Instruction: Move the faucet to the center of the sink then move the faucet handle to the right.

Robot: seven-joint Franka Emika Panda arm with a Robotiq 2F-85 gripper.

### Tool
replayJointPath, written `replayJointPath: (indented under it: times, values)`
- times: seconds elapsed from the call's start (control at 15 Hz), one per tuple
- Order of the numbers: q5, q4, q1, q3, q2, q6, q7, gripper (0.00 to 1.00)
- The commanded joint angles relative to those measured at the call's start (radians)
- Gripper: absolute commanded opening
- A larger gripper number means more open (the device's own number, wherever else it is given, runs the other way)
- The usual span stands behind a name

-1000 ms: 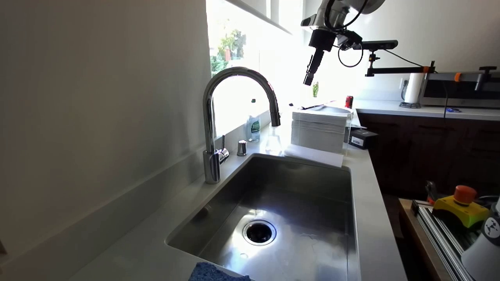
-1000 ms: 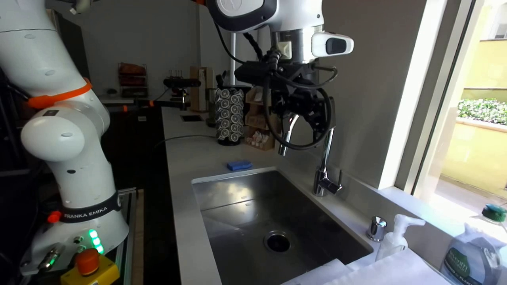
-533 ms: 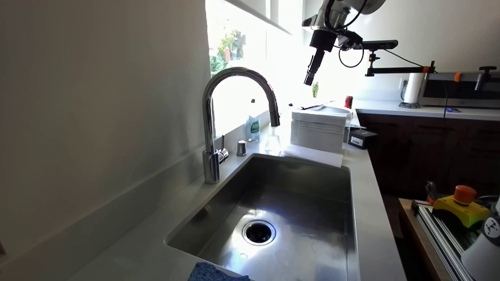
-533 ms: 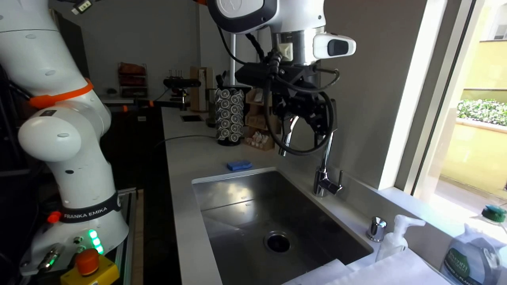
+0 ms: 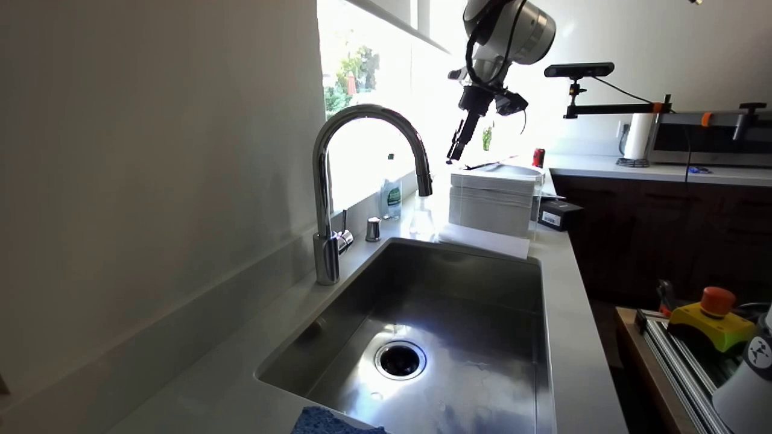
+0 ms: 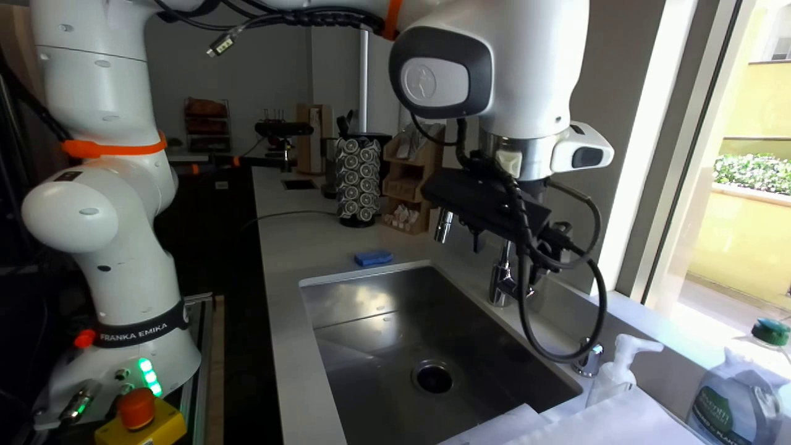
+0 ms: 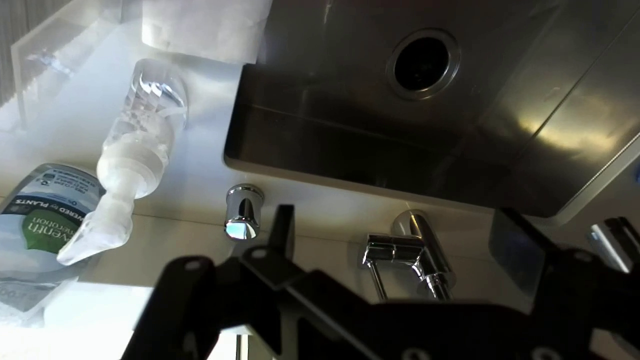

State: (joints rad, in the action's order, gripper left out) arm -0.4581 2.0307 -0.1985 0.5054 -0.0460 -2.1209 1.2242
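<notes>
The chrome faucet (image 5: 367,111) arches up beside the steel sink (image 5: 476,289). In the wrist view its base (image 7: 425,240) and side handle (image 7: 392,248) show between the spread fingers; its spout head (image 7: 617,245) shows at the right edge. The handle's thin lever points up in an exterior view (image 5: 345,238); it is partly behind my gripper and cables in an exterior view (image 6: 508,287). My gripper (image 7: 400,237) is open and empty, touching nothing. In an exterior view my gripper (image 5: 455,155) hangs in the air beyond the faucet, apart from it. Its fingers are mostly hidden behind the wrist camera in an exterior view (image 6: 547,266).
A chrome cap (image 7: 243,212), a clear pump bottle (image 7: 135,155) and a soap bottle (image 7: 47,220) stand near the handle side. A white stack (image 5: 491,202) stands at one sink end, a blue sponge (image 6: 373,258) at the opposite end. A window (image 6: 729,216) borders the counter.
The gripper has moved down and toward the window, lower near the faucet's handle side. Most of this came in the last half second. The faucet and handle have not moved.
</notes>
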Motion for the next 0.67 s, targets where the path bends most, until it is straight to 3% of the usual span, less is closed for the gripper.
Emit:
replayJointPath:
  times: [0.0, 0.27, 0.6]
  values:
    - [-0.125, -0.152, -0.099, -0.099, -0.171, 0.056, 0.086, 1.0]
    - [-0.181, -0.289, -0.183, -0.204, -0.278, 0.114, 0.097, 1.0]
    - [-0.202, -0.442, -0.24, -0.297, -0.394, 0.148, 0.07, 1.0]
